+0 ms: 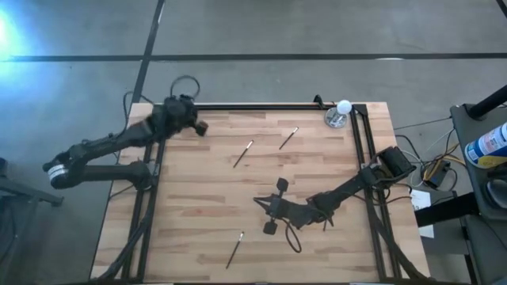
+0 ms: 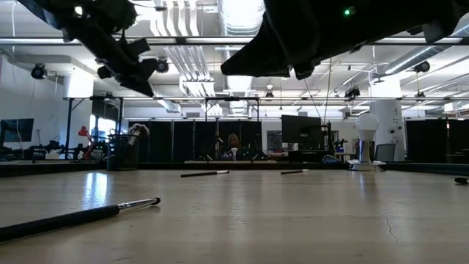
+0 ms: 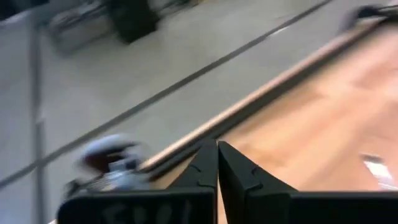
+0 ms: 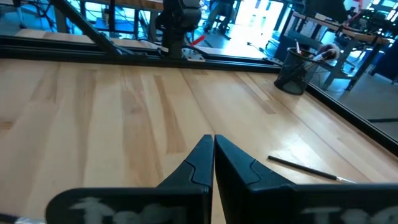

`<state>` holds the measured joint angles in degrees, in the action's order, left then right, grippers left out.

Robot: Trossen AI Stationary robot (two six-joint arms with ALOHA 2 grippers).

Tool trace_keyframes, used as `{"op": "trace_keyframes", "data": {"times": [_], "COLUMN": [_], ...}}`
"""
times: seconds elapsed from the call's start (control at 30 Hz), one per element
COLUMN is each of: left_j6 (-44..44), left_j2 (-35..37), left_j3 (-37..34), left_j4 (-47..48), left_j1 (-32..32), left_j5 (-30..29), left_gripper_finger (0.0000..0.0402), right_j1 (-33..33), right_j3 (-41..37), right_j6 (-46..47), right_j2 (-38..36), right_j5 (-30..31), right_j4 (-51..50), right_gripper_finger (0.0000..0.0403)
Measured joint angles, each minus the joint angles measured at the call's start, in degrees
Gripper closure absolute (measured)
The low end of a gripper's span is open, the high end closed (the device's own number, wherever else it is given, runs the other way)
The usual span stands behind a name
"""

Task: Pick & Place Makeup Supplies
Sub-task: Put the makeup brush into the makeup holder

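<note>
Spreading across most of the overhead picture, the wooden bench (image 1: 198, 206) carries three loose makeup brushes, and which arm lies nearer each one decides the next pick. The left arm reaches in from the left edge of the frame, with the left claw (image 1: 200, 127) at the bench's upper left corner, its fingers pressed together and holding nothing. The right arm comes in from the right edge, and the right claw (image 1: 273, 207) sits just below the frame's centre, also closed tight and empty.

One brush (image 1: 243, 153) lies at upper centre, its long axis slanting from lower left to upper right; it sits to the right of and below the left claw, the nearer arm by my reckoning. A second brush (image 1: 288, 138), slanted the same way, lies just to its right, nearer the right claw. The third brush (image 1: 234, 249) lies near the bottom edge, left of and below the right claw, clearly that arm's reach. Any pick needs fingers opened first and turned across the slanted handle.
</note>
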<state>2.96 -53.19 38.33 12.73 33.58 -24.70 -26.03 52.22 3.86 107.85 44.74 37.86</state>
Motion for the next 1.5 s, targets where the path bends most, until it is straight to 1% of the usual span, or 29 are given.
{"op": "trace_keyframes", "data": {"times": [0.13, 0.27, 0.37, 0.47, 0.6, 0.73, 0.9, 1.1, 1.17, 1.33, 1.5], "left_j6": [1.40, 4.87, 8.56, 11.17, 14.06, 15.61, 14.37, 13.28, 12.59, 12.39, 12.16], "left_j2": [0.93, -0.37, -2.04, -3.84, -7.48, -13.56, -24.85, -37.95, -41.45, -48.91, -53.56], "left_j3": [-5.71, -10.90, -13.19, -14.32, -13.94, -10.26, -2.14, 8.06, 10.67, 15.67, 19.30], "left_j4": [-7.66, -14.22, -15.22, -15.24, -15.72, -15.83, -17.14, -19.35, -19.26, -19.09, -17.78], "left_j1": [-11.95, -22.54, -27.87, -30.43, -30.35, -27.94, -23.77, -18.84, -18.10, -16.55, -14.16], "left_j5": [-1.69, -2.73, -4.39, -5.31, -5.24, -3.90, 2.28, 10.13, 10.98, 11.16, 11.15], "left_gripper_finger": [0.0400, 0.0401, 0.0401, 0.0401, 0.0401, 0.0401, 0.0401, 0.0398, 0.0387, 0.0339, 0.0304], "right_j1": [-1.00, -1.50, -1.46, -1.02, -0.63, -0.71, -0.87, -1.24, -1.24, -1.24, -1.48], "right_j3": [-0.28, -1.35, -3.86, -8.02, -13.91, -17.94, -20.33, -20.85, -20.85, -20.87, -20.87], "right_j6": [0.55, 0.92, 1.57, 1.64, 2.02, 4.27, 5.84, 5.77, 5.74, 5.64, 5.62], "right_j2": [-0.02, -0.30, -0.56, -1.20, -3.42, -6.59, -9.32, -9.55, -9.55, -9.55, -9.55], "right_j5": [0.26, 0.25, 0.27, -0.02, -0.07, 0.47, 1.99, 1.96, 1.95, 1.93, 1.93], "right_j4": [0.45, 1.05, 4.47, 10.83, 17.27, 18.25, 18.47, 18.40, 18.09, 18.07, 18.09], "right_gripper_finger": [0.0394, 0.0394, 0.0394, 0.0394, 0.0394, 0.0394, 0.0394, 0.0394, 0.0394, 0.0394, 0.0394]}}
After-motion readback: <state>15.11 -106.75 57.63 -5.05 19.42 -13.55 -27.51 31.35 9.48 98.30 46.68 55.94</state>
